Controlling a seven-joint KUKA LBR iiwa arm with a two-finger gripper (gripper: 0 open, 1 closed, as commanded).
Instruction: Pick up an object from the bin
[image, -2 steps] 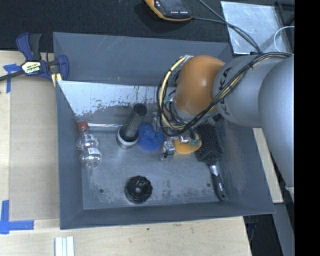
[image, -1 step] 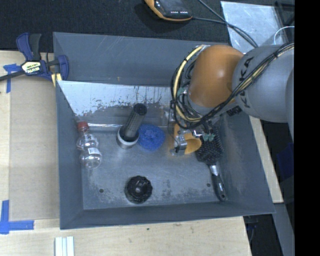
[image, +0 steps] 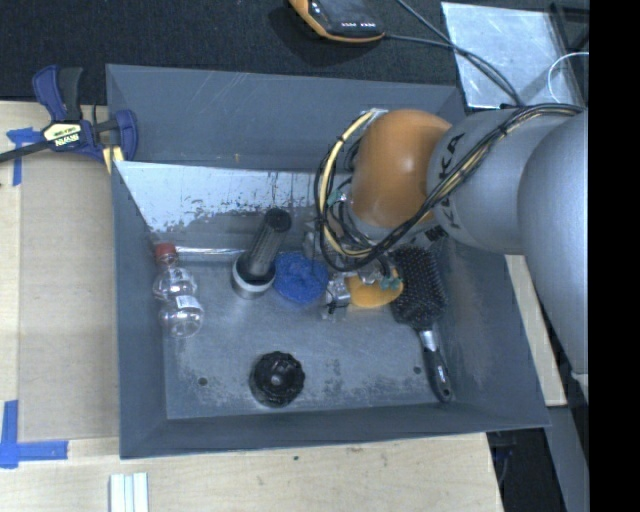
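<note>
My gripper (image: 337, 297) hangs low in the middle of the bin, under the arm's orange cover. It sits between a crumpled blue thing (image: 297, 279) on its left and a small yellow-orange thing (image: 372, 293) on its right, close to both. Part of the yellow-orange thing is hidden by the arm. A black hairbrush (image: 422, 300) lies just right of that, its handle pointing to the bin's front. A dark grey cylinder with a pale round end (image: 258, 255) lies left of the blue thing.
A clear plastic bottle with a red cap (image: 176, 295) lies by the left wall. A black round lid (image: 276, 378) rests near the front. The arm covers the bin's right rear part.
</note>
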